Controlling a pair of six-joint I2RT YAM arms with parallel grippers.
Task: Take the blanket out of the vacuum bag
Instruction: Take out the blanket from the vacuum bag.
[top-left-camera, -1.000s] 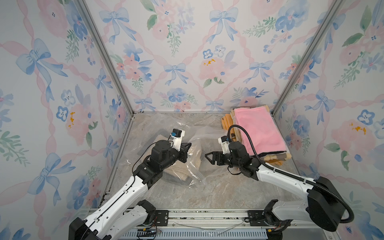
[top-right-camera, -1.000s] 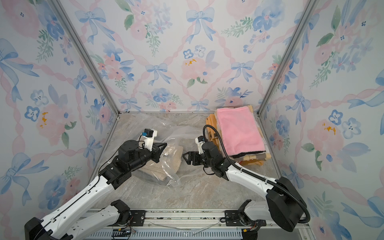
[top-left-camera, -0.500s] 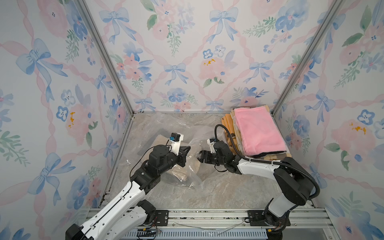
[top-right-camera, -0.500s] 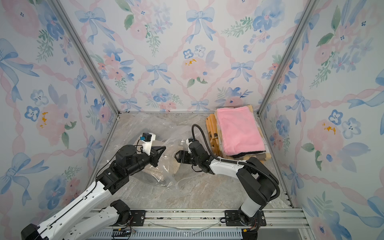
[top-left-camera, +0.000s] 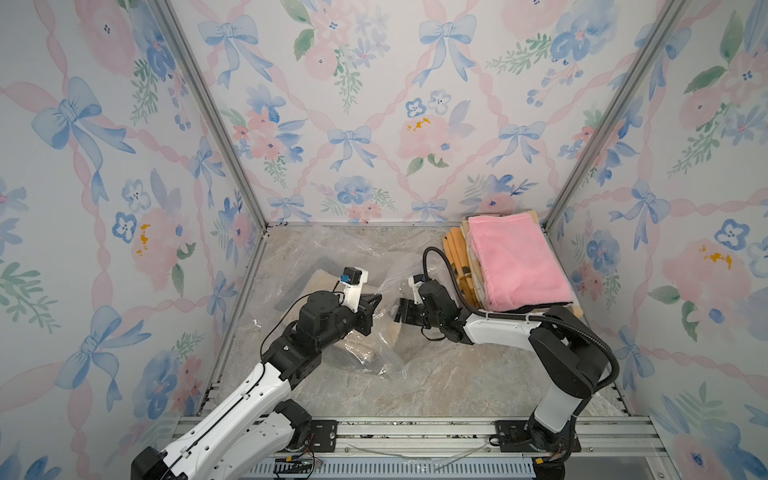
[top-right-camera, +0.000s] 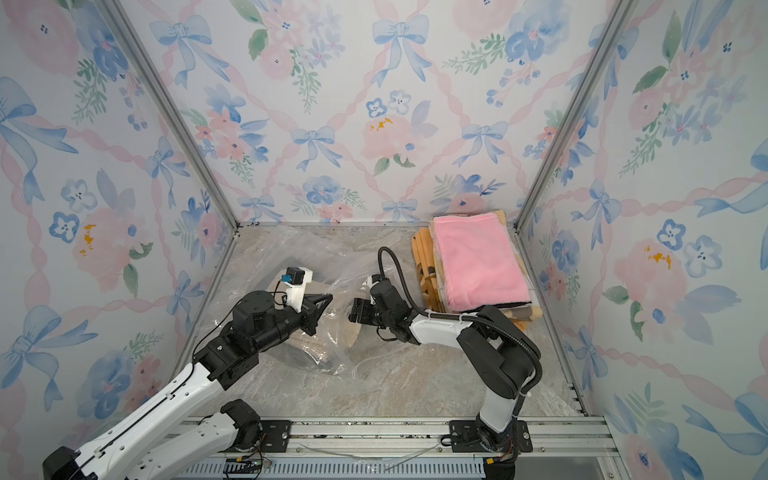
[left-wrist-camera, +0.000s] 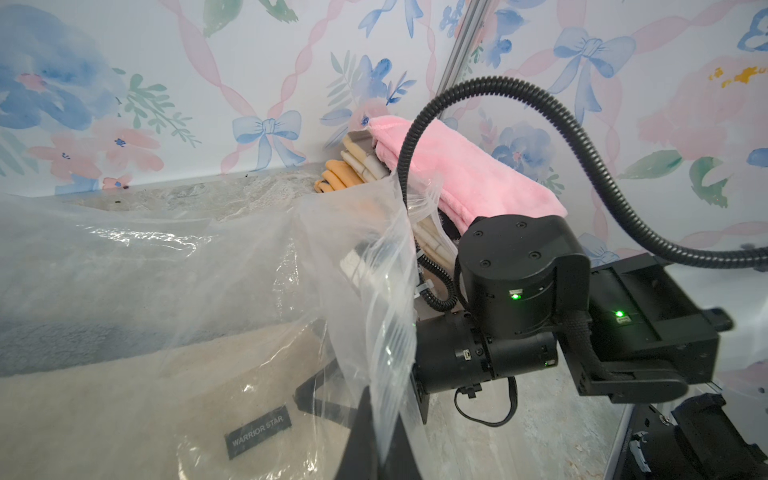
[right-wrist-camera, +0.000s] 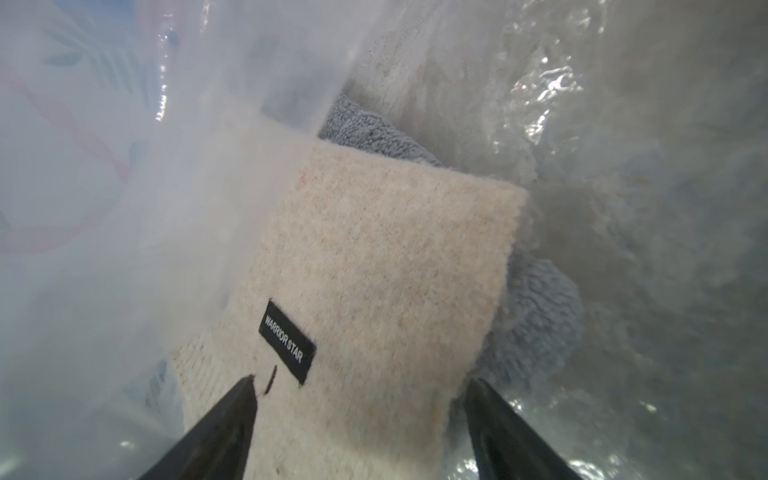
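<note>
Two fingers of the right gripper (right-wrist-camera: 361, 380) stand wide inside the bag (top-left-camera: 332, 249), straddling the near end of the beige blanket (right-wrist-camera: 374, 257). The blanket's long axis runs straight ahead from that claw, deeper into the bag, over a grey fleece (right-wrist-camera: 536, 307). The right arm is the nearer one. The left gripper (top-left-camera: 374, 300) is pinched tight on the bag's mouth edge, holding it up. Since a second ago the right gripper has pushed in toward the mouth with its elbow folded higher, while the left has barely shifted.
</note>
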